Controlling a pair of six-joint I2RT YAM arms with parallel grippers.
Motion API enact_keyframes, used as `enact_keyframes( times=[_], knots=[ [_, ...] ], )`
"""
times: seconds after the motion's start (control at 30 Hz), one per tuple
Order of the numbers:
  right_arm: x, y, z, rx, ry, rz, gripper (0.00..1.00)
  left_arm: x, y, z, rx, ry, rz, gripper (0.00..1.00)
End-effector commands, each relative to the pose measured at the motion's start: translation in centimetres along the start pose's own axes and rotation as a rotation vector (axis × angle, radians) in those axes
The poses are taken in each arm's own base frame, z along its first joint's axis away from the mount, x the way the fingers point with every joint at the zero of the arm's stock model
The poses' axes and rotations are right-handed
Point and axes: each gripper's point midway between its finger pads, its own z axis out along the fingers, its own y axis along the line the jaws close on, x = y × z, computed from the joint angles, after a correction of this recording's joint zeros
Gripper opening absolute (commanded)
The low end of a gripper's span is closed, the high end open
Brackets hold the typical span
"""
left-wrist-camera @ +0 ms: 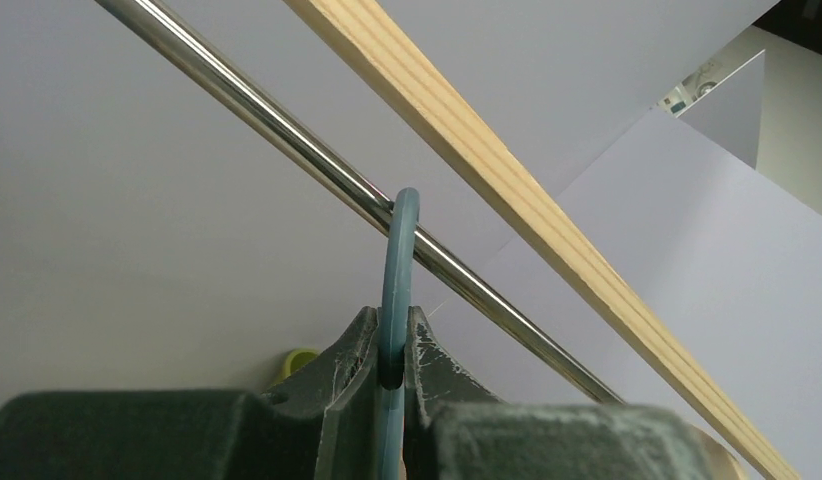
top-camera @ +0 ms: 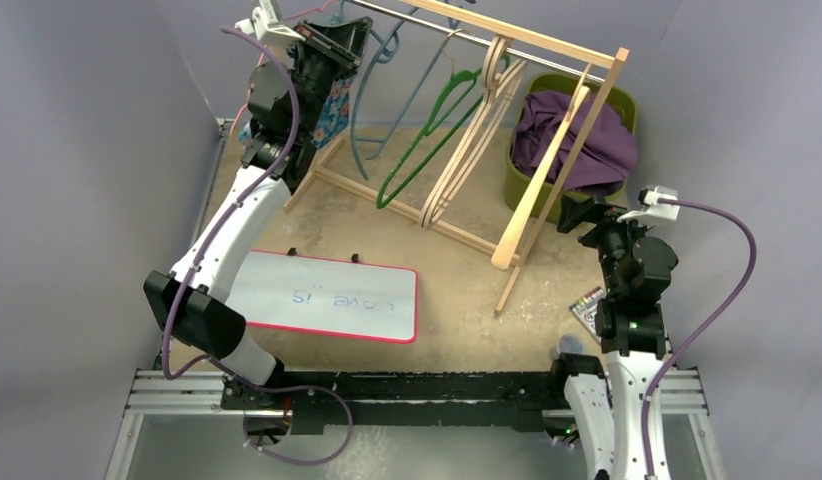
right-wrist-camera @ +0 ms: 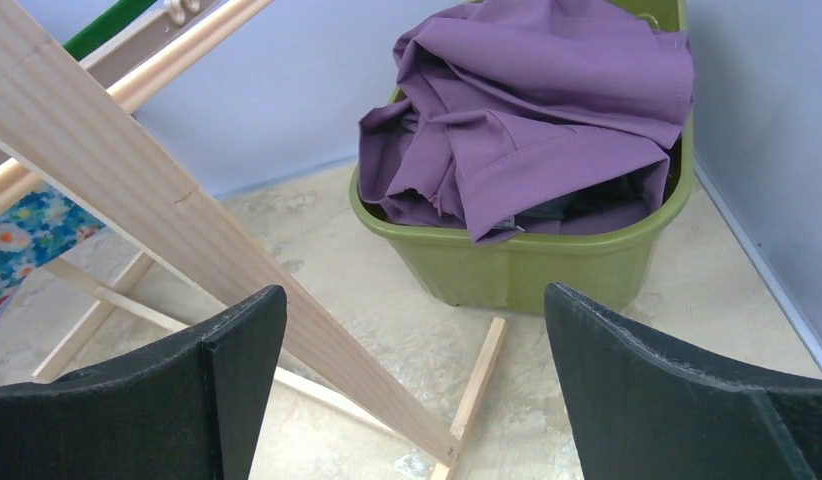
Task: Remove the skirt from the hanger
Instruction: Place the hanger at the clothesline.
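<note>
left tool [left-wrist-camera: 391, 345] pinching blue hanger hook [left-wrist-camera: 399, 240] on metal rail [left-wrist-camera: 267, 133] | right tool [right-wrist-camera: 412, 310] spread wide, empty

Purple cloth [right-wrist-camera: 527, 110] fills the green bin [right-wrist-camera: 547, 265]; a whiteboard [top-camera: 327, 295] lies flat.

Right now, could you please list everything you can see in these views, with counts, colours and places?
rack: 1, pale wood, across the back of the table
rail: 1, chrome, under the rack's top bar
blue hanger: 1, blue, hook over the rail
green hanger: 1, green, on the rail
beige hangers: at least 2, beige, on the rail
skirt: 1, blue floral, below the left gripper
bin: 1, olive, back right
cloth: 1, purple, heaped in the bin
whiteboard: 1, white, red-edged, front left
card: 1, multicoloured, by the right arm
table: 1, beige
left gripper: shut on the blue hanger
right gripper: open, facing the bin
</note>
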Motion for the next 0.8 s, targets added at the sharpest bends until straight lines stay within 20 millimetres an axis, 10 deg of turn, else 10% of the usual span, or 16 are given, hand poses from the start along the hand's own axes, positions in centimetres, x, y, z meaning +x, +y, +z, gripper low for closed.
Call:
enact_keyframes(
  times=[0.0,0.4,0.77],
  knots=[
    [-1.8,0.1,-0.1,0.012,-0.060,0.001,0.99,-1.5,-2.1,-1.8,0.057,-0.021,0.056,0.03],
    [-7.2,0.3,-2.8,0.087,-0.123,0.005,0.99,-1.1,-1.4,-4.6,0.029,0.028,0.155,0.47],
    [-17.1,5.3,-8.0,-0.058,-0.307,-0.086,0.99,-8.0,-4.1,-13.4,-0.069,-0.050,0.349,0.70]
  ],
)
